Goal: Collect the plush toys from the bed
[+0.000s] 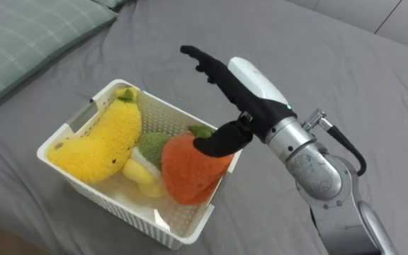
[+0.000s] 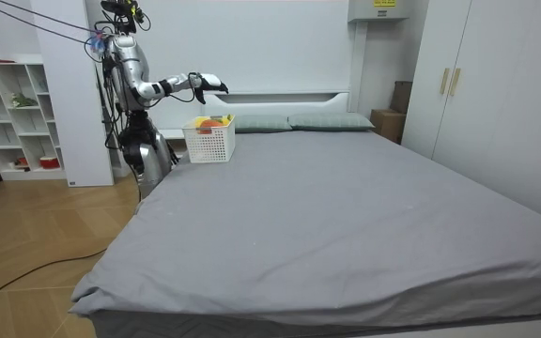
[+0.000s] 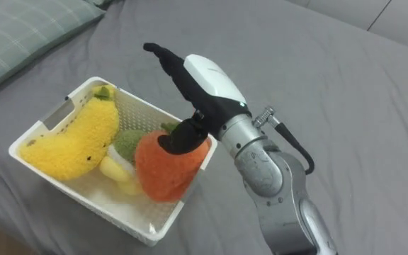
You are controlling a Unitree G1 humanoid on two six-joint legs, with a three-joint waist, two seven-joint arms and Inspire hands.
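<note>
Now the basket (image 1: pixel 112 209) holds banana plush (image 1: pixel 101 142) and orange plush (image 1: pixel 186 170), right robot hand (image 1: pixel 250 88) open.

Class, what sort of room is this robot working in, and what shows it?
Most likely a bedroom: a large grey bed, pillows at its head, and a tall white wardrobe at the room view's right. A basket of plush toys sits on the bed.

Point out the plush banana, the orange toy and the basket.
plush banana (image 1: pixel 101 142), left eye view, middle of body.
orange toy (image 1: pixel 188 173), left eye view, its front.
basket (image 1: pixel 160 117), left eye view, far wall.
</note>
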